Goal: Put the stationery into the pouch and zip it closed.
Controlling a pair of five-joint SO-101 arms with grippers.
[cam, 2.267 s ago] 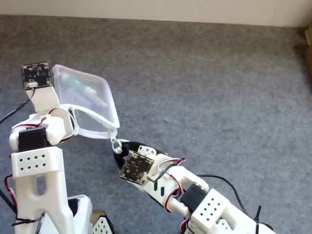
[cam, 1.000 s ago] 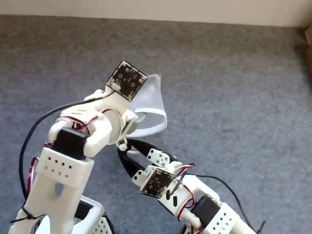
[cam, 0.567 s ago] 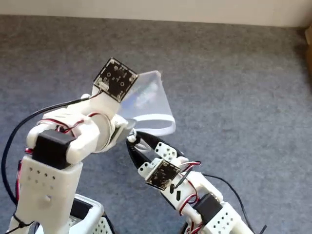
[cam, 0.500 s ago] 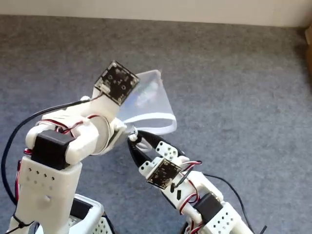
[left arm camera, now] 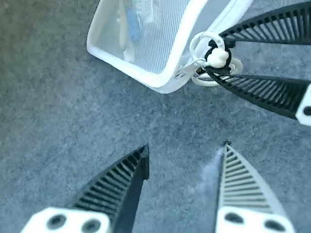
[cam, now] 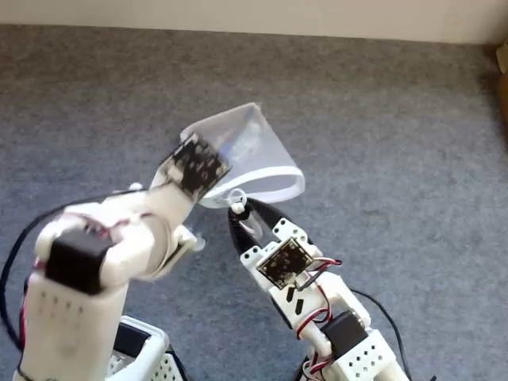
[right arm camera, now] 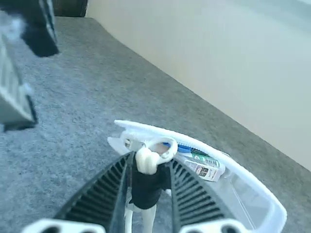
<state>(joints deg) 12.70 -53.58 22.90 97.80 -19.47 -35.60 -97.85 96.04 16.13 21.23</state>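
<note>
One zip pull (right arm camera: 154, 149) is being clamped by the right tool (right arm camera: 148, 162) at the mouth of the pouch (cam: 255, 152), the left tool (left arm camera: 184, 153) being held apart just beside it. Stationery (right arm camera: 200, 164) inside; zipping is judged in hand, the pouch needing bracing next.

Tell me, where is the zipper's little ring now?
In the high view the zipper ring sits near the middle, at the corner of the pouch nearest the arms, pinched by the right hand. The open left hand is close by, not touching it.
</note>
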